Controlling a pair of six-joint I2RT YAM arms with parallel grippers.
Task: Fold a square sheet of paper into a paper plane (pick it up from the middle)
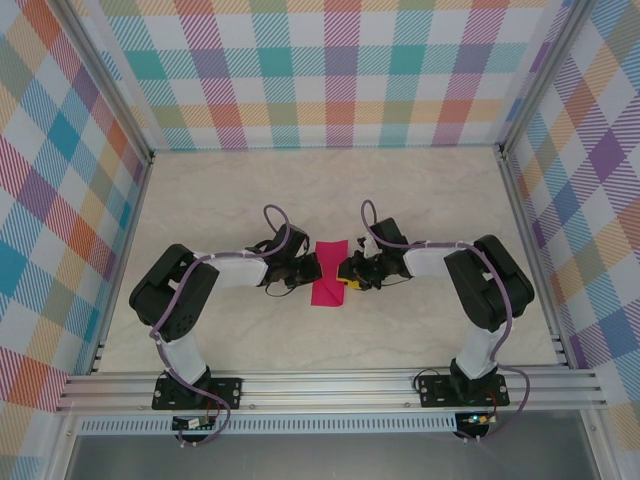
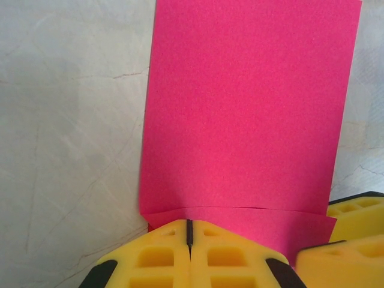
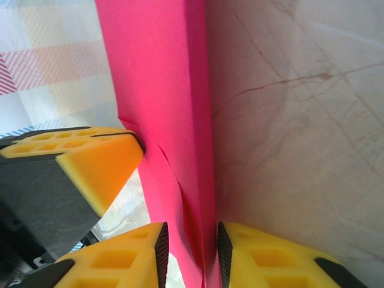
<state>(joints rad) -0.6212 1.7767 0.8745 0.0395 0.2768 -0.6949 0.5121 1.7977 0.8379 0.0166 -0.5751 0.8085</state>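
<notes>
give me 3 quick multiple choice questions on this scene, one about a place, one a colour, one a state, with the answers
1. Where is the pink paper?
A) against the far wall
B) between the left claw and the right claw
C) on the metal rail

2. What colour are the claw fingers?
A) blue
B) white
C) yellow

3. How do the left claw's fingers stand?
A) closed together
B) wide apart
C) one bent sideways

Answers:
1 B, the top view shows a claw at each side of the paper.
2 C, both wrist views show yellow foam.
3 A, just a thin dark seam runs between them in the left wrist view.
</notes>
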